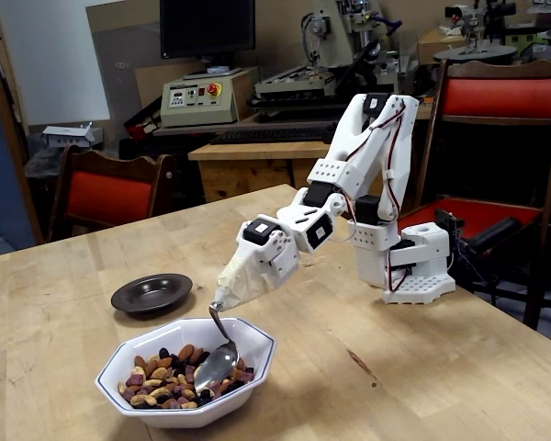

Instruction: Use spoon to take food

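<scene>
workshop w/ red chairs behind; wood tabletop [422,367]. tool [222,301], taped over, clamps spoon [217,363] handle, its scoop in food [165,378] inside bowl [257,342] near front edge. saucer [151,294] behind. best: dig under nuts, lift level, slow.

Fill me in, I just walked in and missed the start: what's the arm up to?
The white arm's fingers, wrapped in tape, hold a metal spoon whose bowl is down in the mixed nuts and dried fruit in the white bowl. A dark saucer sits empty behind it on the table.
</scene>
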Action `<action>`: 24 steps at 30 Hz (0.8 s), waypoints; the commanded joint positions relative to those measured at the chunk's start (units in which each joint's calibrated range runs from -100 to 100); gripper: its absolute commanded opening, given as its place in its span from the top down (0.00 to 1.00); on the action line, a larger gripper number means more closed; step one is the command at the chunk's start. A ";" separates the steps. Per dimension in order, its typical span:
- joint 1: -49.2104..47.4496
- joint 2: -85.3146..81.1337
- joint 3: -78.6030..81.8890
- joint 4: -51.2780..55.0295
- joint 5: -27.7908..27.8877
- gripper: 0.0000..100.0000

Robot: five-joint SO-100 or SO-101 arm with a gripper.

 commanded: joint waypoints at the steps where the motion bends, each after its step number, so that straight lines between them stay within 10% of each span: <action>1: 0.00 -0.98 -2.26 -0.33 -0.29 0.96; 24: 0.00 -1.06 -2.35 -0.49 -0.29 0.96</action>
